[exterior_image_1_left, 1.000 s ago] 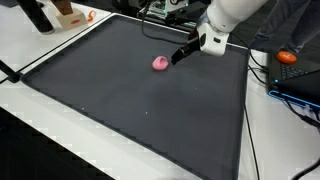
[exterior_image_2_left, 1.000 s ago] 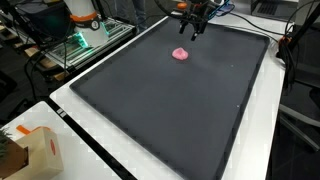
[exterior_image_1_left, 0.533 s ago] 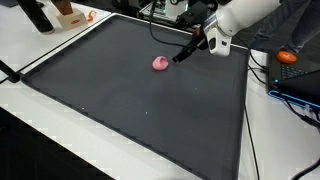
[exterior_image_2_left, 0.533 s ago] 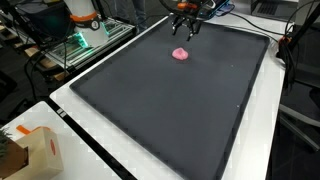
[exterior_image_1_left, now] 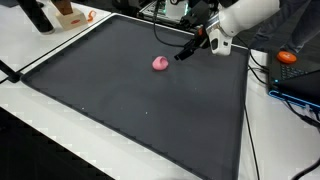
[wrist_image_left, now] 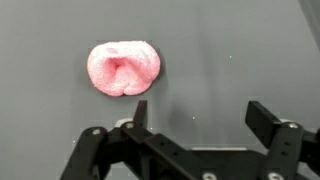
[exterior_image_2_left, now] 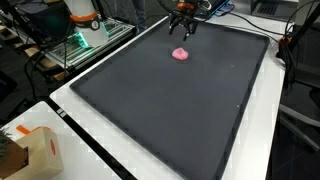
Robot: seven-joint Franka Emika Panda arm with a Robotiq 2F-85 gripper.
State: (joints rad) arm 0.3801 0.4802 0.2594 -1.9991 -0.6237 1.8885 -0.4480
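A small pink, crumpled soft object lies on the dark grey mat; it also shows in the exterior view and in the wrist view. My gripper hovers above the mat just beside the pink object, apart from it. In the wrist view the gripper is open and empty, with the pink object above and to the left of the fingers. In the exterior view my gripper sits just behind the pink object.
The mat lies on a white table. A cardboard box stands at one corner. An orange object and cables lie beside the mat. Equipment and a green-lit rack stand along one side.
My gripper has drawn slightly away from the pink object. The pink object has not moved.
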